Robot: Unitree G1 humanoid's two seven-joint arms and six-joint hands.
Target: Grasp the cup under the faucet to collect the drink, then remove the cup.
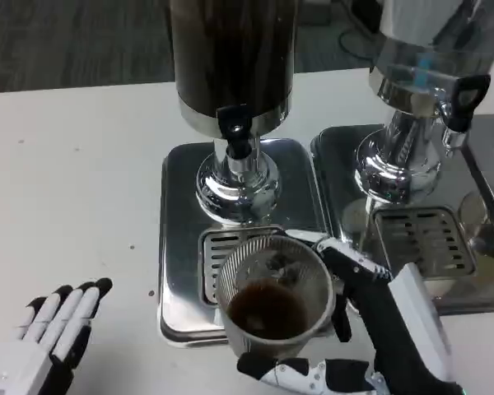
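One cup (273,300), clear and ribbed, upright with its mouth facing up, dark drink in the bottom. It is held above the near edge of the left metal tray (179,247), over the drain grate (218,247) and nearer than the black faucet (235,127).

My right hand (346,329) grasps it, fingers wrapped round its right and near sides; the cup's base is hidden.

My left hand (53,329) hovers released over the white table (74,189), near left, fingers apart, wrist cut off.

Two dispensers: dark one (230,58) and clear one (432,49), tops cropped.
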